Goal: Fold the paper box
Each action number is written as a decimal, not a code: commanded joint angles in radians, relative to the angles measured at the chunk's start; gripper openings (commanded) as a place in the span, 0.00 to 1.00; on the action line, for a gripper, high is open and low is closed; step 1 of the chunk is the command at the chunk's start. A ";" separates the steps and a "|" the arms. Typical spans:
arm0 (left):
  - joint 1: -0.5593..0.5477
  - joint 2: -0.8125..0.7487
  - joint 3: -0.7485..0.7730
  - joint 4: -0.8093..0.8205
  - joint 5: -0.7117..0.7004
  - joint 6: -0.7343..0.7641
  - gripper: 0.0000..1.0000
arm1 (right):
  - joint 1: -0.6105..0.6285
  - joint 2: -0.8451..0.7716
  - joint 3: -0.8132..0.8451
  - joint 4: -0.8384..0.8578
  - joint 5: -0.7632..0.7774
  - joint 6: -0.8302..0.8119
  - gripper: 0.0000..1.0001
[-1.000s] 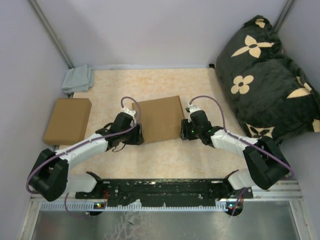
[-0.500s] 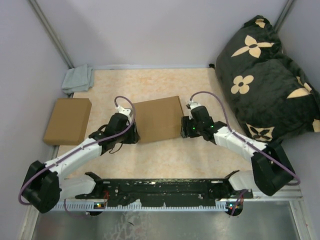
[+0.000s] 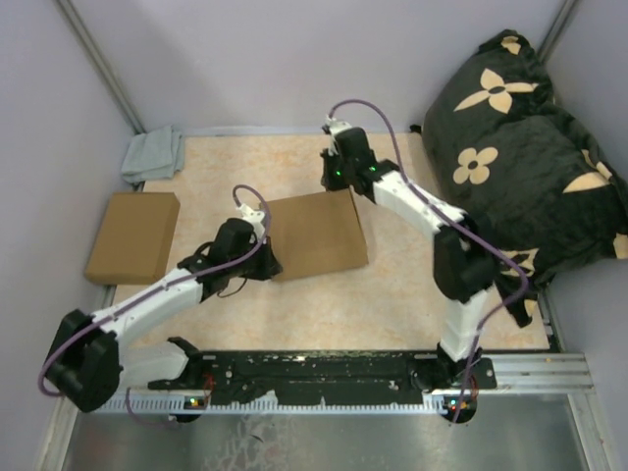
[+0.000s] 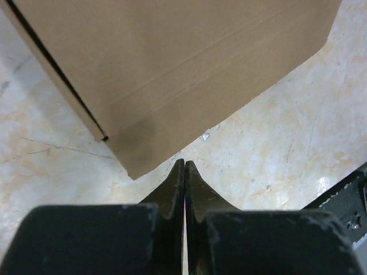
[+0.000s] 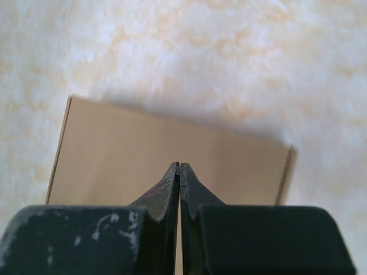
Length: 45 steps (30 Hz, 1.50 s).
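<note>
The paper box (image 3: 316,234) lies closed and flat in the middle of the table, a shallow brown mailer shape. My left gripper (image 3: 267,259) sits at its near-left corner, jaws shut on nothing. In the left wrist view the shut gripper (image 4: 184,164) points at the box's corner (image 4: 172,69), a small gap away from it. My right gripper (image 3: 335,183) hovers at the box's far edge, also shut and empty. From the right wrist view the shut gripper (image 5: 179,165) hangs over the box's top face (image 5: 114,160).
A plain brown cardboard box (image 3: 132,235) rests at the table's left edge. A grey cloth (image 3: 154,155) lies in the far-left corner. A black pillow with cream flowers (image 3: 520,147) fills the right side. The arms' base rail (image 3: 314,371) runs along the near edge.
The right arm swung from the box's right side to its far edge. Both grippers closed. The left gripper shifted slightly along the box's left edge, and the box stayed where it was.
</note>
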 commanded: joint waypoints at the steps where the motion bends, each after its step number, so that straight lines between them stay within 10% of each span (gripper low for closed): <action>1: -0.026 0.091 -0.019 0.101 0.053 0.009 0.00 | -0.006 0.294 0.324 -0.085 -0.041 -0.078 0.00; 11: -0.047 0.267 -0.003 0.197 -0.001 0.019 0.00 | -0.010 0.712 0.852 -0.305 -0.109 -0.128 0.01; 27: -0.157 0.258 -0.053 0.456 -0.350 -0.221 0.00 | 0.171 0.266 0.011 -0.096 -0.428 -0.106 0.07; 33: -0.272 0.187 -0.124 0.512 -0.501 -0.257 0.00 | 0.187 0.302 0.019 -0.090 -0.567 -0.081 0.08; 45: -0.332 0.062 -0.091 0.333 -0.372 -0.237 0.06 | 0.116 0.311 0.159 -0.179 -0.273 -0.026 0.08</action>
